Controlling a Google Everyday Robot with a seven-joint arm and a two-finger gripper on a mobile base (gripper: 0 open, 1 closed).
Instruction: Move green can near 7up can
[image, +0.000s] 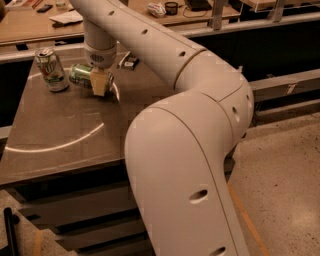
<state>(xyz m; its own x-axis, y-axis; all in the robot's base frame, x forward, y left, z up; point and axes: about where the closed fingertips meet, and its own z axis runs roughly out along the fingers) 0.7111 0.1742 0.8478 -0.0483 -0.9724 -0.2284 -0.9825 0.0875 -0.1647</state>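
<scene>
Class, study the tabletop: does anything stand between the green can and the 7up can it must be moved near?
Nothing visible does. The green can lies on its side with the gripper at its end, beside the upright 7up can. Only a narrow strip of bare table separates the two cans.

Two cans are on the one table (65, 145): one 7up can (51, 69), upright, and one green can (81, 75), on its side. One arm (190, 100) reaches over the table, with one gripper (100, 83) at the green can's right end. One small dark item (131, 62) lies on the table behind the arm. The one counter (30, 27) behind carries one white sheet (65, 17), one dark flat item (44, 8), one cup (171, 7) and one crumpled wrapper (158, 9). One black pole (10, 230) stands at the bottom left.
</scene>
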